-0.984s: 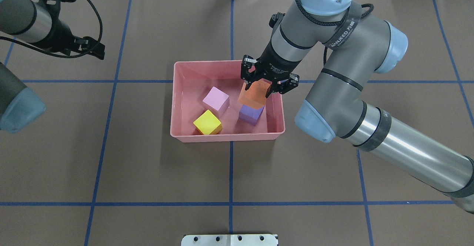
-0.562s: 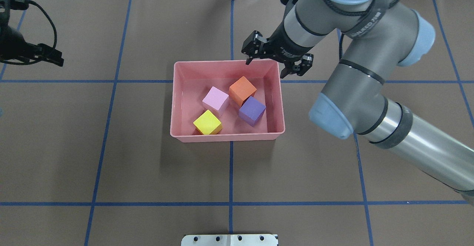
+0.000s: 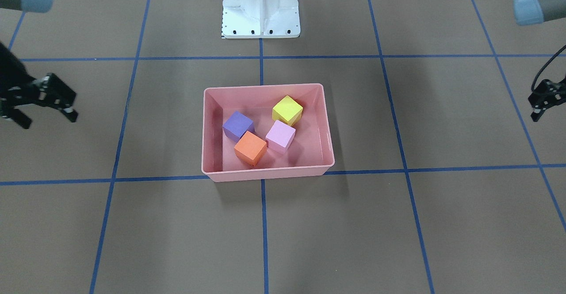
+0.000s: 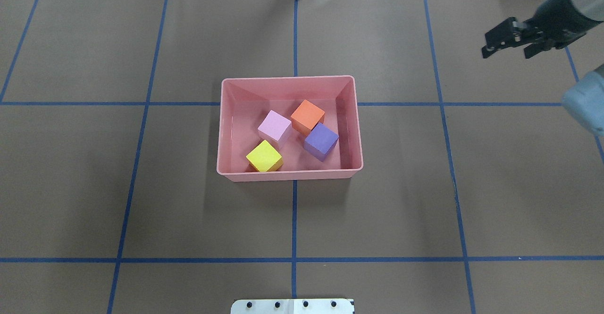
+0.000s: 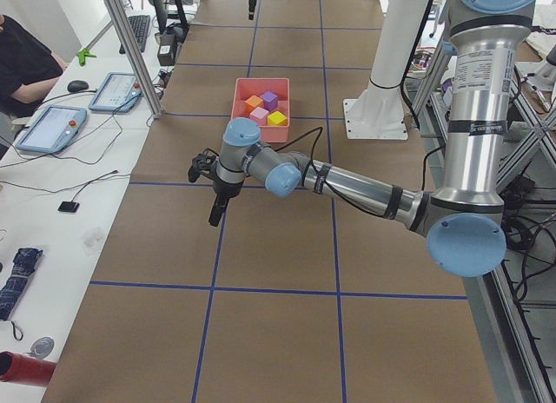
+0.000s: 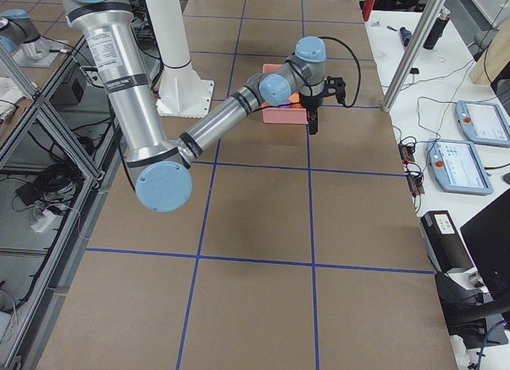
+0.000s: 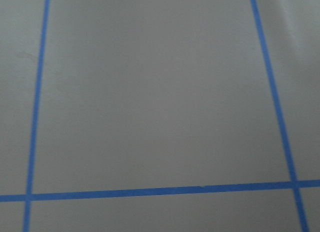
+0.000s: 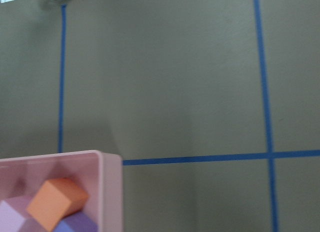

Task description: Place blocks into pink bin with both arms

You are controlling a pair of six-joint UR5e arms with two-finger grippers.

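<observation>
The pink bin (image 4: 288,176) sits mid-table, and all the blocks lie loose inside it: orange (image 4: 307,115), pale pink (image 4: 274,126), purple (image 4: 321,140) and yellow (image 4: 264,156). My right gripper (image 4: 508,49) hangs open and empty far off to the bin's right, near the table's far edge. In the front-facing view it shows at the left edge (image 3: 48,120). My left gripper (image 3: 536,107) is out of the overhead view. At the right edge of the front-facing view its fingers look spread with nothing between them. The right wrist view catches the bin's corner (image 8: 107,192) and the orange block (image 8: 57,202).
The white pedestal base (image 3: 261,6) stands at the robot's side of the table. Blue tape lines cross the brown mat. Side benches hold tablets (image 5: 48,129) and cables, and a seated person (image 5: 17,64) is beside one.
My right gripper let go of the orange block, which now rests in the bin beside the purple one. That gripper then swung away up and to the right. The left arm withdrew out of the overhead view.
</observation>
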